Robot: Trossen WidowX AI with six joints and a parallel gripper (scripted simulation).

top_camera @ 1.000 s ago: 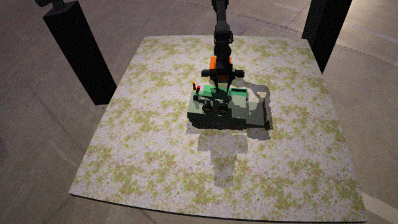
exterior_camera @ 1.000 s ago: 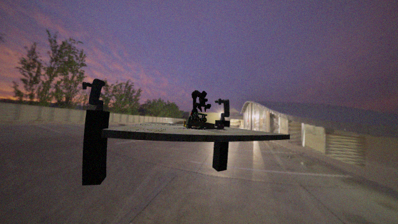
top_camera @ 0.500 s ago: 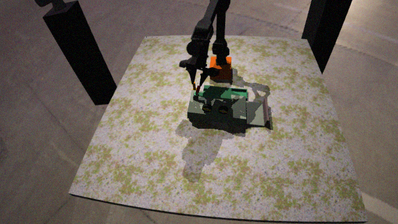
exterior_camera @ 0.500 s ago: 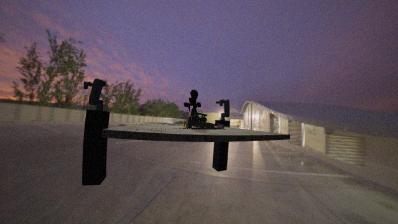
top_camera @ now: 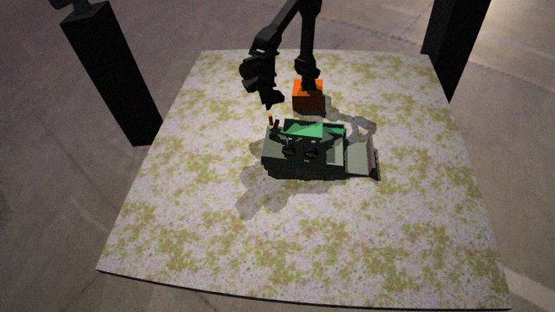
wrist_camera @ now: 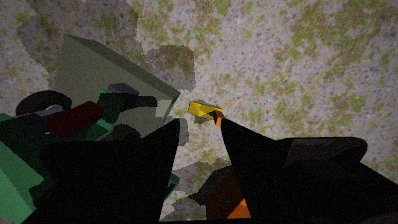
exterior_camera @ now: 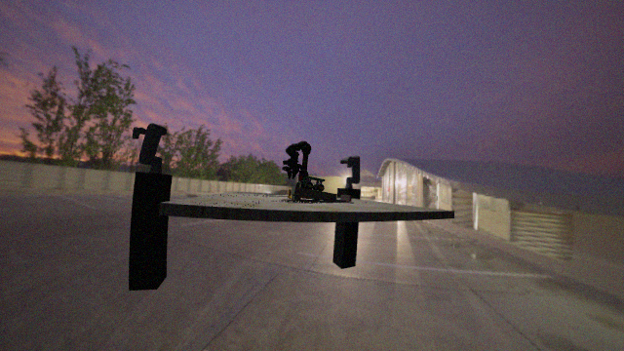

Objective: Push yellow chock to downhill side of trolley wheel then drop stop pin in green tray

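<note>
The trolley (top_camera: pixel 312 130) has a green top and two black wheels (top_camera: pixel 288 151) (top_camera: pixel 311 152); it stands on the grey-green ramp (top_camera: pixel 270 152) (wrist_camera: pixel 95 70) in the middle of the table. The red-headed stop pin (top_camera: pixel 276 124) (wrist_camera: pixel 75 120) stands at its uphill, left end. The yellow chock (wrist_camera: pixel 202 109) (top_camera: pixel 270 117) with its orange handle lies on the table just behind that ramp corner, apart from the wheels. My gripper (top_camera: pixel 270 101) (wrist_camera: pixel 200 123) hangs a little above the chock, fingers partly apart with nothing between them. In the exterior view the arm (exterior_camera: pixel 294 163) is a small dark shape.
The arm's orange base block (top_camera: pixel 308 99) stands behind the ramp. The ramp's low end (top_camera: pixel 359 158) has a dark lip on the right. Black posts stand at the table's back left (top_camera: pixel 108 74) and back right (top_camera: pixel 451 39). The mottled table top (top_camera: pixel 303 243) surrounds the ramp.
</note>
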